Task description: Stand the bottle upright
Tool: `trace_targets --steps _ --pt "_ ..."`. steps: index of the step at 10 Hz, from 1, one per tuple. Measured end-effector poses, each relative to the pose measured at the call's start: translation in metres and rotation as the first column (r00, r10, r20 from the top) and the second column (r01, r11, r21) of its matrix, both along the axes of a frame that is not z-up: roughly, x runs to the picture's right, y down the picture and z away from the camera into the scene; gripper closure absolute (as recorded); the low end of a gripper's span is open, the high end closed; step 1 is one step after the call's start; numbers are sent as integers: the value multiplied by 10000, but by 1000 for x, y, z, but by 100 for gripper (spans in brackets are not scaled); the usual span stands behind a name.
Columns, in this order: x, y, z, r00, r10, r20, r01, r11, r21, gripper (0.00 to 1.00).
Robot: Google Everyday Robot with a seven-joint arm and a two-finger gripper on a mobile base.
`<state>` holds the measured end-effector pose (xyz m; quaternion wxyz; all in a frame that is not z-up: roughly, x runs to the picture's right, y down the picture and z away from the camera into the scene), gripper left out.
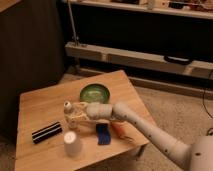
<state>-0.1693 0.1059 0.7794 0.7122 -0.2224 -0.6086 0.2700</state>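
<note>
The small clear bottle (70, 113) with a white cap is above the middle of the wooden table (35, 107). It is tilted, with the cap pointing up and to the left. My gripper (78, 115) reaches in from the right and is shut on the bottle's body, holding it well above the tabletop. My pale arm (140, 127) stretches from the lower right across the table's right side.
A green bowl (95, 93) stands just behind the gripper. A white opaque cup (71, 143) stands near the front edge. A black block (46, 132) lies at the front left. A blue object (102, 134) and an orange object (119, 129) lie under the arm.
</note>
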Motion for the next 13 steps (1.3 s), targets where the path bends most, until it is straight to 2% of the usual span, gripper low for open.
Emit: trace_targets --steps 2,6,9,13 --pt "-1 1 2 9999 -106 -62 105 9999 -68 64" --pt "1 5 2 9986 -416 -331 416 9991 -24 22" --pt "-2 6 3 9956 -818 -468 823 9966 98 20" --pt "-5 7 2 9948 -1003 -157 1004 9949 62 20"
